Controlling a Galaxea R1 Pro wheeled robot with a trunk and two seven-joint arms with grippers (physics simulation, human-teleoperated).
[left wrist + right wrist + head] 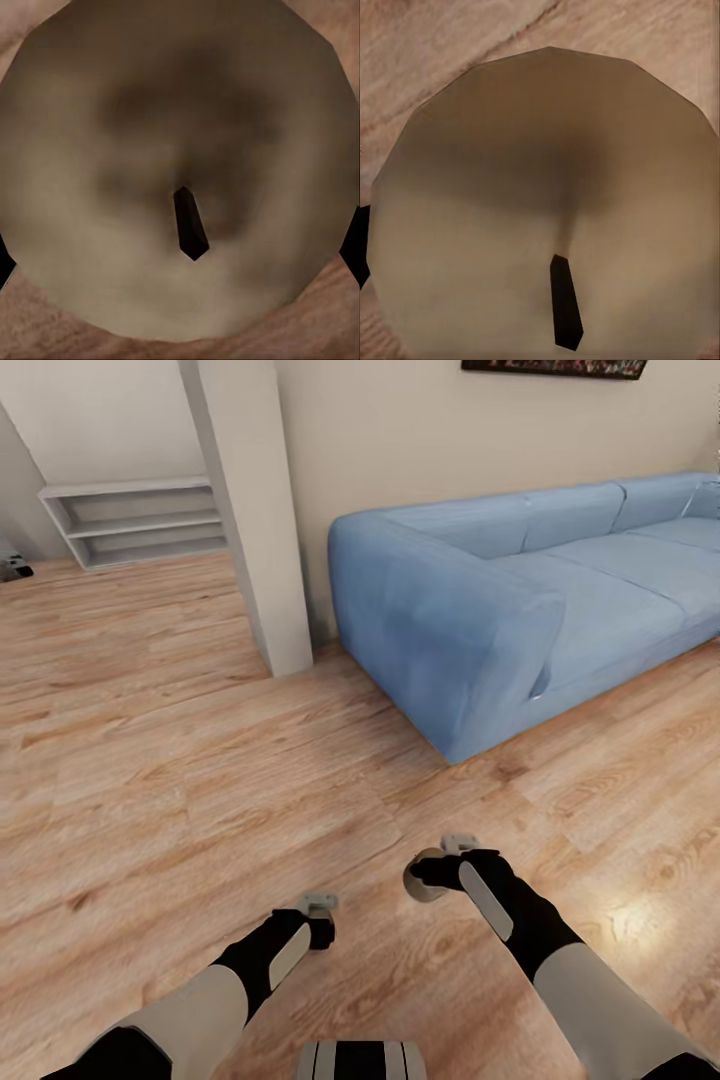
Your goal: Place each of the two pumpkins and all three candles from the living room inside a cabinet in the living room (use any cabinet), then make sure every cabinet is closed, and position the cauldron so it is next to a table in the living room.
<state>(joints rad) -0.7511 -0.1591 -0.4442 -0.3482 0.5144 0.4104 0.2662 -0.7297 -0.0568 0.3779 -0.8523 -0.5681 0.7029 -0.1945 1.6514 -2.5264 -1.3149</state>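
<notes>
Light wooden floor [180, 760] with long planks and a glossy sheen covers the room, running up to a cream wall and a square white pillar [255, 510] that stands out from it. Beside the pillar sits a blue sofa [520, 590], its near armrest toward the robot and its seat cushions running off to the far right. At the far left a low white shelf unit [140, 520] with 2 open shelves stands against the wall, and the lower edge of a dark picture frame [555, 366] shows high on the wall above the sofa.

Both arms reach forward low over the floor. The right tool [440, 865] carries a candle [428, 880], a stubby cream-beige cylinder whose side shows just under the fingers. From the right wrist camera its flat, many-sided top [547, 195] looks pale beige with a soft shadow across it and a short dark wick near the middle.

The left tool [320, 910] hangs above the floor, and the left wrist camera looks straight onto a second candle [172, 165], darker and mottled brown, with a small dark wick. Neither tool's fingers can be made out well enough, so I cannot tell how wide they stand.
</notes>
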